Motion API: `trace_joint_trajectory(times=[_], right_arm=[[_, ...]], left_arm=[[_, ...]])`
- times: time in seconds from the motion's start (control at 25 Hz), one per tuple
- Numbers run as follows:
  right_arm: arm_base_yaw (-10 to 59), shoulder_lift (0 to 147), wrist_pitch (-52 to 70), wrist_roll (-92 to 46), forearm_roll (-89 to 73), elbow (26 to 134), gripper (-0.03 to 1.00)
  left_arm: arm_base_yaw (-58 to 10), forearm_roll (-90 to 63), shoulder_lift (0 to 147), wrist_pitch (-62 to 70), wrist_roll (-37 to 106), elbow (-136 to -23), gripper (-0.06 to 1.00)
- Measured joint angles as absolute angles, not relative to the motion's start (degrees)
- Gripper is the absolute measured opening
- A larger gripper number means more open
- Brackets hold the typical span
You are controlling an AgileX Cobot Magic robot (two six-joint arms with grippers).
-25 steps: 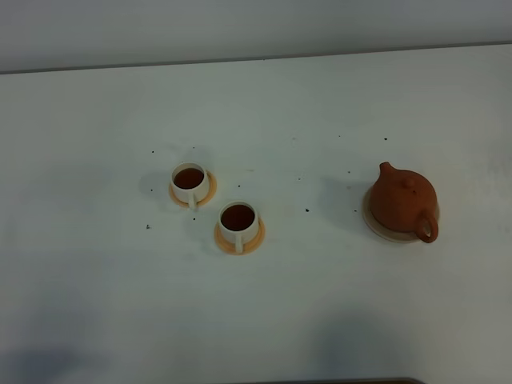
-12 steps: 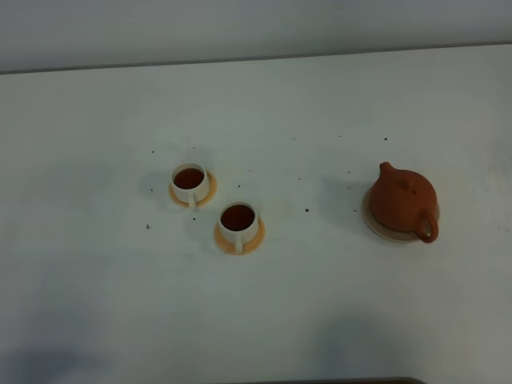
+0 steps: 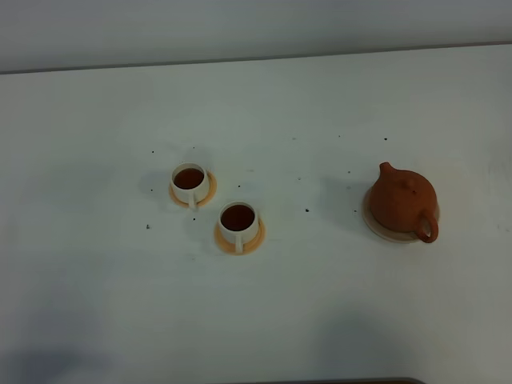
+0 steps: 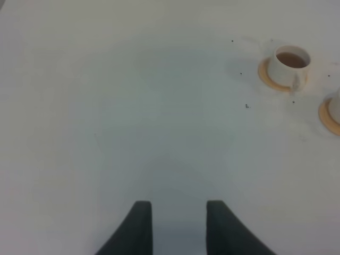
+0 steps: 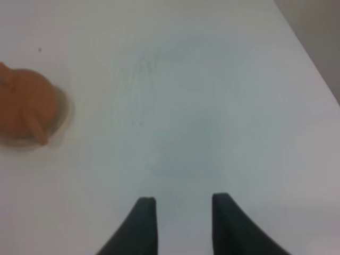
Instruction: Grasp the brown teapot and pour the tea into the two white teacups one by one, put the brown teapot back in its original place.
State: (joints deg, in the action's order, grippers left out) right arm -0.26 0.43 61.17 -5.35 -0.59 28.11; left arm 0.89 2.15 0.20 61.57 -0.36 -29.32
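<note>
Brown teapot (image 3: 402,202) sits on its beige plate (image 3: 376,227); both white teacups (image 3: 190,182) (image 3: 238,222) hold tea. Left gripper (image 4: 174,220) and right gripper (image 5: 183,218) stand released, empty (well apart from everything). Risk: an arm sweeping low could topple the full cups.

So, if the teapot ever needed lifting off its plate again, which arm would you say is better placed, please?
The right arm, probably. The brown teapot sits on its plate on the right of the table, and the right wrist view shows it near the open right hand. The left hand faces the filled teacups.
</note>
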Motion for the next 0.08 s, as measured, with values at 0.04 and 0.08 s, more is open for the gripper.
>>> trace_joint_trajectory(times=[0.04, 0.08], right_arm=[[-0.26, 0.12, 61.15, -5.35, -0.59, 28.11, 0.24], [-0.26, -0.13, 61.15, -5.35, -0.59, 28.11, 0.24]], left_arm=[[0.89, 2.15, 0.2, 61.57, -0.36, -29.32, 0.25], [0.89, 2.15, 0.2, 61.57, -0.36, -29.32, 0.25]])
